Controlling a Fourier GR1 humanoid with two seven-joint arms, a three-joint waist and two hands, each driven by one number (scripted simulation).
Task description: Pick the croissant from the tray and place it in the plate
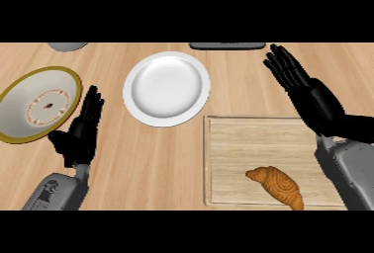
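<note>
Head view, largest to smallest. The wooden table carries everything I see. At lower right lies the pale wooden tray, square-cornered with a low rim. At far left sits a gold-rimmed plate with a patterned centre; the white plate, my target, stands at centre, just beyond the tray's far-left corner. My right hand hangs over the tray's far-right edge, fingers straight and open, holding nothing. My left hand rests open beside the gold-rimmed plate, fingers up. The croissant lies on the tray's near side, slightly left of its middle, untouched. I judge it light, soft and flaky, liable to crush; I would take it across its thick middle, not the tapered tips. No writing or brand is legible anywhere.
</note>
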